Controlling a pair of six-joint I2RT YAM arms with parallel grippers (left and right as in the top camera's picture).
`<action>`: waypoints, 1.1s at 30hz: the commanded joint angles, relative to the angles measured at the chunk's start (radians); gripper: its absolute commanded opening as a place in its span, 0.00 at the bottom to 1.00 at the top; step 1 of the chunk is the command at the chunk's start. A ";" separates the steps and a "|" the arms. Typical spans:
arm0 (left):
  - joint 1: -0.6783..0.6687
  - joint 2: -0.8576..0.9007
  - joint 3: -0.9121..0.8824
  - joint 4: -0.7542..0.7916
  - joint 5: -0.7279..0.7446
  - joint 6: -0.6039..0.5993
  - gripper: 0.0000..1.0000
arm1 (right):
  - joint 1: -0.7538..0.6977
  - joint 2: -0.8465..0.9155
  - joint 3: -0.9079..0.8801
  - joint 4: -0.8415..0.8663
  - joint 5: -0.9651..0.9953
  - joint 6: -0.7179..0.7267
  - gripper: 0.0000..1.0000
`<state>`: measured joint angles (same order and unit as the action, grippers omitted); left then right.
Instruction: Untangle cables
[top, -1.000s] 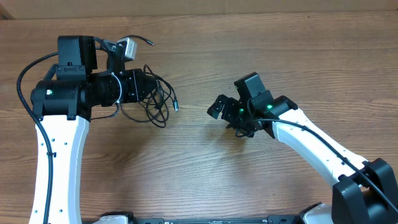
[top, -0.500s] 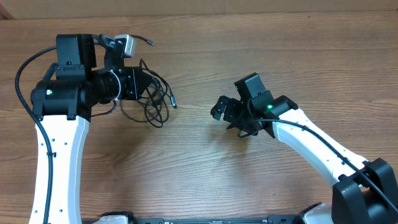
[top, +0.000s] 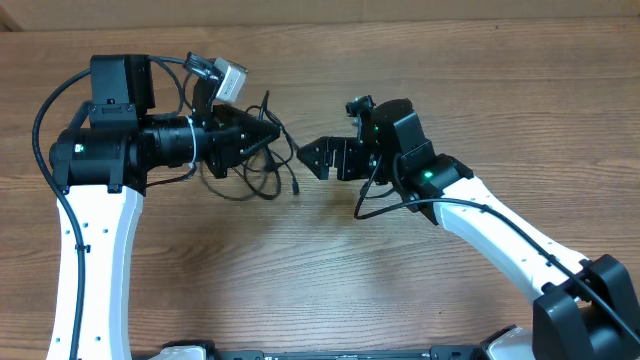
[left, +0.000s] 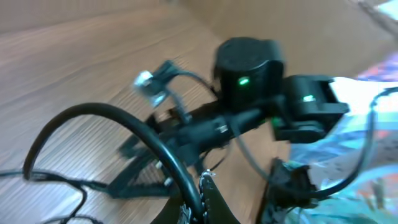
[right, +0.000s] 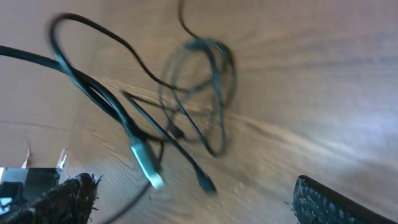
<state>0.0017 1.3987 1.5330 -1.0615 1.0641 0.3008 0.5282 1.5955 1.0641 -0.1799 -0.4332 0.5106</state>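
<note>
The cables (top: 255, 172) are a tangle of thin black cords hanging in loops from my left gripper (top: 272, 137), which is shut on one strand. In the left wrist view that black cord (left: 155, 146) arches up out of the shut left gripper (left: 200, 200). A plug end (top: 296, 185) dangles at the tangle's right. My right gripper (top: 312, 158) is open, just right of the tangle and facing it. In the right wrist view the cables (right: 208, 93), a metal-tipped plug (right: 146, 163) and a black plug (right: 203, 181) lie ahead of the open right gripper (right: 199, 205); nothing is between its fingers (right: 329, 202).
The wooden table (top: 320, 270) carries nothing else. The right arm (top: 500, 235) reaches in from the lower right and the left arm (top: 95, 230) from the lower left. Thick black robot wires (top: 45, 105) loop beside the left arm.
My left gripper has moved right, carrying the cables with it. My right gripper has swung up and to the left, close to the tangle, still open.
</note>
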 joint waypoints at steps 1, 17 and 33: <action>0.003 -0.019 0.025 0.022 0.216 0.055 0.04 | 0.053 -0.024 0.015 0.064 -0.010 -0.045 0.99; 0.047 -0.019 0.025 0.056 0.455 -0.032 0.04 | -0.049 -0.002 0.015 -0.143 0.616 0.342 1.00; 0.155 -0.019 0.025 0.057 0.140 -0.111 0.04 | -0.452 -0.002 0.015 -0.364 0.417 0.304 1.00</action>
<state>0.1524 1.3987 1.5330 -1.0054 1.3571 0.2489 0.0780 1.5951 1.0641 -0.5495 0.0540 0.8490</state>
